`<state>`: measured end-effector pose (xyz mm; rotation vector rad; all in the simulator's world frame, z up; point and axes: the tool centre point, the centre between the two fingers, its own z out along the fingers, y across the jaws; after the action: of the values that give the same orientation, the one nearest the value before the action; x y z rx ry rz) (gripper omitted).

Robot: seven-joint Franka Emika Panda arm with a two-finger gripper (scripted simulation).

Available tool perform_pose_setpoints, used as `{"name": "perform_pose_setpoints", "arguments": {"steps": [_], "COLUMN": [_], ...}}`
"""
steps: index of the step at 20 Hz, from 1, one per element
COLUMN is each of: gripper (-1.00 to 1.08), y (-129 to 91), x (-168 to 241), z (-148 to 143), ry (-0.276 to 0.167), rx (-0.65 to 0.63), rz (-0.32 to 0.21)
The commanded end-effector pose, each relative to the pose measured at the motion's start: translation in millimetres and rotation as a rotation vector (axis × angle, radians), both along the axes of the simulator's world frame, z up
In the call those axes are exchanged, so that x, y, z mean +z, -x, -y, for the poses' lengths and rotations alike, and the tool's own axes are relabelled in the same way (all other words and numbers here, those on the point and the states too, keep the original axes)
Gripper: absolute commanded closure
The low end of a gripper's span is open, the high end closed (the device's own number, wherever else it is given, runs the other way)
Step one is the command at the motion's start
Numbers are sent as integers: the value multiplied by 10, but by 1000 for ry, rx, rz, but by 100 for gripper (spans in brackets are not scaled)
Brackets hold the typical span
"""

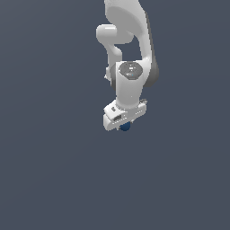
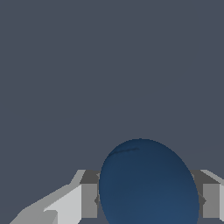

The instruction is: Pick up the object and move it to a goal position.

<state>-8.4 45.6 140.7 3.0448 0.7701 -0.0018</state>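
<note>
Flat even simulator light, dim slate backdrop, no cast shadows or glare, sharp focus, jagged edges

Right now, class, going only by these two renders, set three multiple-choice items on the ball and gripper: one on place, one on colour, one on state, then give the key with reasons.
1. Where is the ball?
A. Between the gripper's fingers
B. Far off at the exterior view's left
C. On top of the arm's wrist

2. What colour is the ball?
A. Red
B. Dark blue
C. Yellow

3. What is the gripper doing?
A. Wide open, nothing near it
B. Out of view
C. Closed on the ball

Key:
1 A, since the wrist view shows a finger pressed against each side of the ball.
2 B, since both views render it dark blue.
3 C, since the fingers meet the ball's sides, and the exterior view shows it tucked just under the white gripper.
</note>
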Motion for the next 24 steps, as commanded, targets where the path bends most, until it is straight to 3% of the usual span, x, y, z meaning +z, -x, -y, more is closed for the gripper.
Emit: {"name": "perform_pose_setpoints", "arguments": {"steps": [1, 16, 24], "gripper": [108, 108, 108], "y": [-7, -95, -151], "x": [273, 1828, 2354], "z": [-166, -1117, -1442], "ry": [0, 0, -1], "rx": [0, 1, 0], "rz": [1, 1, 1]}}
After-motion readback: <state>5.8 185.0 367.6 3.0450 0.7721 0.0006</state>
